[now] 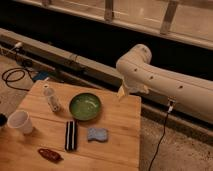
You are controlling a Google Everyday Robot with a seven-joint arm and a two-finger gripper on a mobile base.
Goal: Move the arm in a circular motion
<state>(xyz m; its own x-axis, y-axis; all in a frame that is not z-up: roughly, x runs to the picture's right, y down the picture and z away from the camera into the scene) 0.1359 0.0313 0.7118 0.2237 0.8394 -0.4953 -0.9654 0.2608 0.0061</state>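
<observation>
A large cream-white arm (pixel 160 82) is reaching in from the right and bending at a rounded elbow beyond the far side of a wooden table (pixel 120 125). Its gripper (pixel 121 92), a small yellowish-tan tip, is hanging by the table's far edge, toward the right corner; whether it is released or clenched cannot be told. A green bowl (pixel 85 106) is sitting mid-table, left of the gripper and apart from it. A white bottle (pixel 51 98) is standing left of the bowl, and a white cup (pixel 21 121) is sitting by the left edge. Nearer, a black bar (pixel 71 135) and a blue sponge (pixel 97 134) are lying side by side. A reddish-brown object (pixel 49 154) is lying nearest.
</observation>
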